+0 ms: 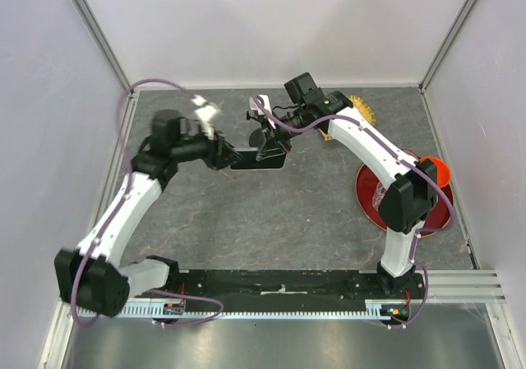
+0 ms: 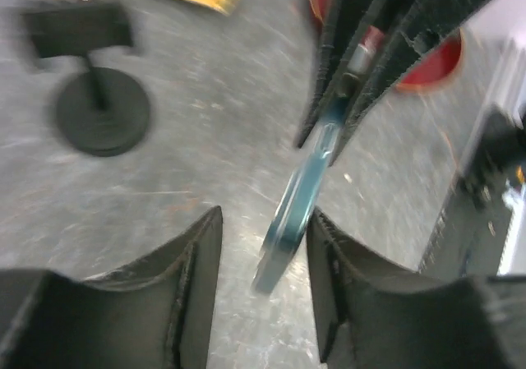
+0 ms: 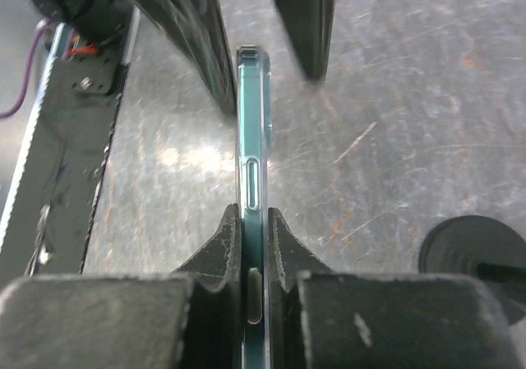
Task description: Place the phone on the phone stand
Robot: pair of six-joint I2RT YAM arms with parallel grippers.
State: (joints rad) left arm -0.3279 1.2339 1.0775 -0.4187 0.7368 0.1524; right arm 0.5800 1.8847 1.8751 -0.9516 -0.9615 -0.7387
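- Right gripper [image 3: 253, 214]: jaws clamped on the phone [image 3: 251, 139].
- Left gripper [image 2: 263, 217]: jaws apart, seemingly loose around it; view blurred.
- Left arm [image 1: 123, 213] and right arm [image 1: 370, 147] extended, wrists facing.

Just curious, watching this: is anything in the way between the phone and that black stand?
Nothing visible lies between the phone, clamped in the right gripper, and the phone stand. Only the left gripper, open, flanks the phone's other end.

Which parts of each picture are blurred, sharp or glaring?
Top view: only the left arm is smeared. Left wrist view: all blurred, the phone stand included. Right wrist view: the phone is sharp; glare on the table beside it.
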